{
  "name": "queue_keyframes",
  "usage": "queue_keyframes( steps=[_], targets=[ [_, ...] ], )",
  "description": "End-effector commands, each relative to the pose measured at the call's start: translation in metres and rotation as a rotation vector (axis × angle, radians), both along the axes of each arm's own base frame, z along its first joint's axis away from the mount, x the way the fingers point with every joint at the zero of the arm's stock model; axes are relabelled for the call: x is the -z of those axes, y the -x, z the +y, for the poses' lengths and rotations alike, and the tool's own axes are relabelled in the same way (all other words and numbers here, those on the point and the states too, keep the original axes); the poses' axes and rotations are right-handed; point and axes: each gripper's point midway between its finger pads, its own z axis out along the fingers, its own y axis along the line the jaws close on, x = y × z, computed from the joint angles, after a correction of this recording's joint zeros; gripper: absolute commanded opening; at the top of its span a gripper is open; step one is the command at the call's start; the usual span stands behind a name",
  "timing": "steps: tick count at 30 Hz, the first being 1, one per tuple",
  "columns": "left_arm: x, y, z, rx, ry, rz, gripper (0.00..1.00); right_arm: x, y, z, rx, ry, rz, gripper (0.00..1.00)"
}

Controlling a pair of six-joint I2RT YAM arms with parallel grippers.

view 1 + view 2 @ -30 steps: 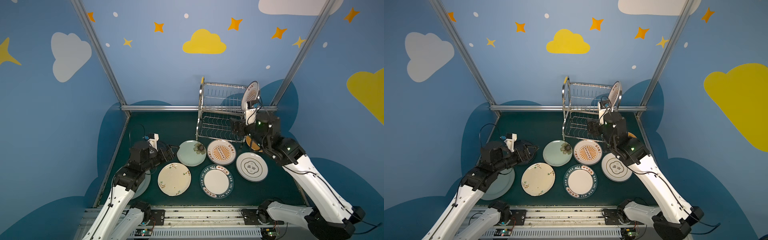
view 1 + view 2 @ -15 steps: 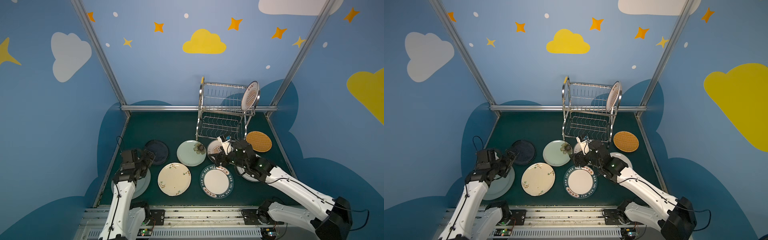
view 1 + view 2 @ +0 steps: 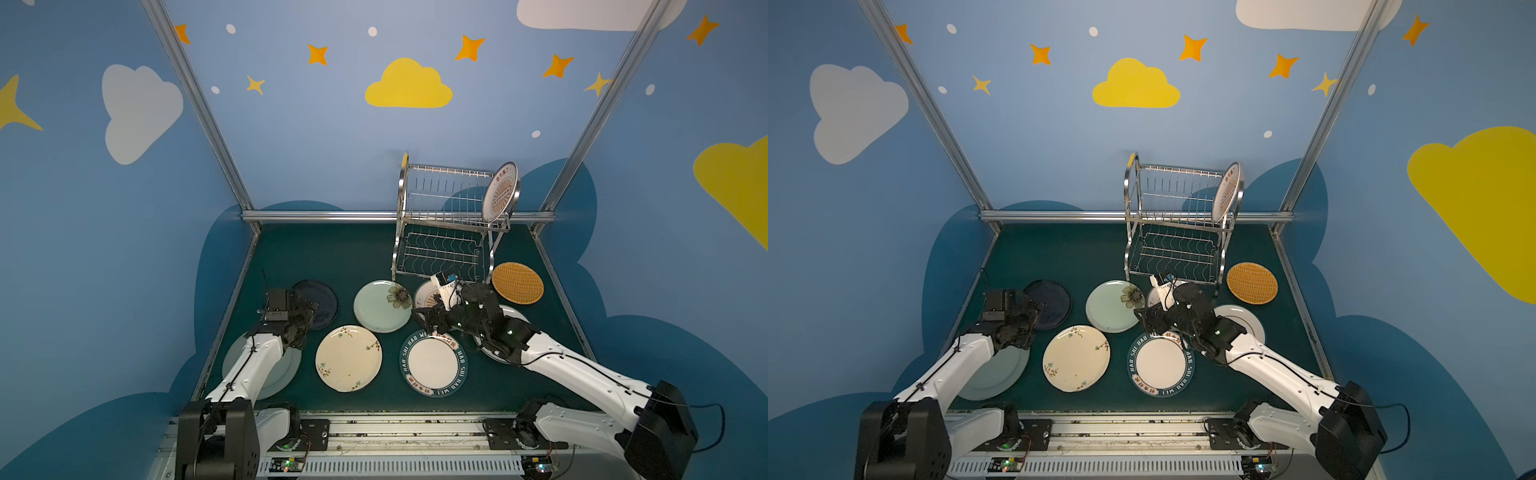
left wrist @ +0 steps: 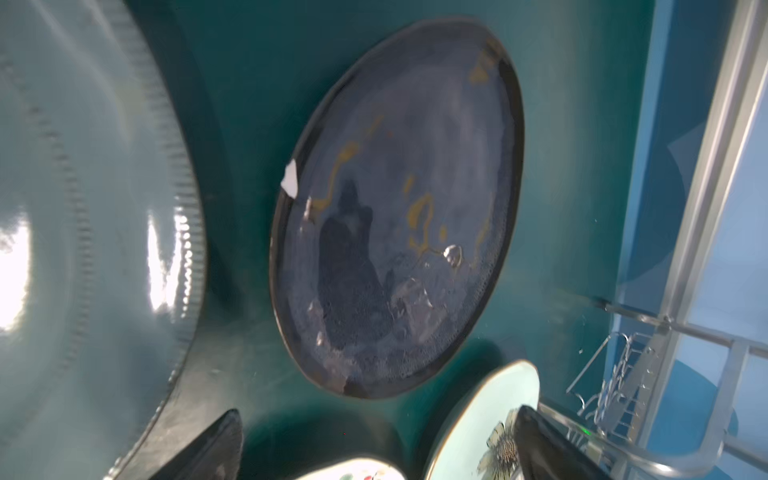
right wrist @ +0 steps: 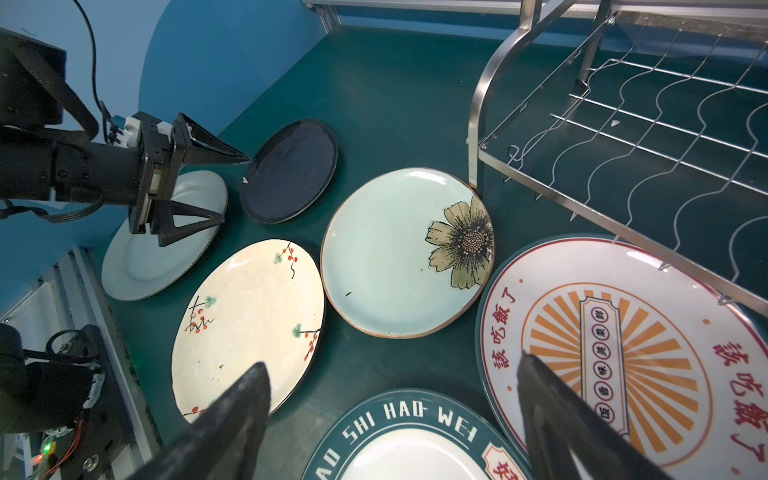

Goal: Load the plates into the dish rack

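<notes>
dark green worktop (image 3: 324,257) in a booth with blue walls (image 3: 291,137), painted clouds and stars, aluminium posts (image 3: 195,104) at the back corners. dish rack (image 3: 449,232) stands at the back of the worktop, near the rear rail. one orange sunburst plate (image 3: 500,192) stands on edge in the rack's upper tier, end slot. the other plates lie flat in front of the rack: orange woven plate (image 3: 517,282) just beside a front leg, second sunburst plate (image 5: 602,345) partly under the rack's front edge, pale green flower plate (image 3: 380,307) by the other front leg, teal lettered plate (image 3: 433,363) and cream blossom plate (image 3: 348,358) further out, navy plate (image 3: 320,303) well apart from the rack, pale ribbed plate (image 3: 291,365) farthest. left arm stretches low over the ribbed plate. left gripper (image 5: 232,187) is spread wide and empty, one fingertip at the navy plate's rim. right arm reaches low in front of the rack. right gripper (image 5: 392,361) is spread wide and empty, above the teal lettered and second sunburst plates, pointing at the flower plate.
</notes>
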Motion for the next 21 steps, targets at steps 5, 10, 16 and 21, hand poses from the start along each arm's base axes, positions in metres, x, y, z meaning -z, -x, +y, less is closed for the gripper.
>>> queue_keyframes(
  steps=[5,10,16,21],
  targets=[
    [0.015,-0.018,0.004,-0.071,-0.007,-0.024,1.0,-0.009,-0.001,-0.001,0.024,-0.02,-0.001,0.9],
    [0.03,-0.021,0.003,-0.079,0.002,-0.005,1.0,-0.008,-0.001,-0.001,0.02,-0.011,-0.006,0.9],
    [0.035,-0.044,-0.002,-0.034,0.006,-0.077,1.0,-0.007,0.001,0.002,-0.005,-0.013,-0.007,0.9],
    [0.039,-0.071,-0.008,-0.003,0.024,-0.139,1.0,-0.008,0.001,0.003,-0.015,-0.011,-0.012,0.9]
  ],
)
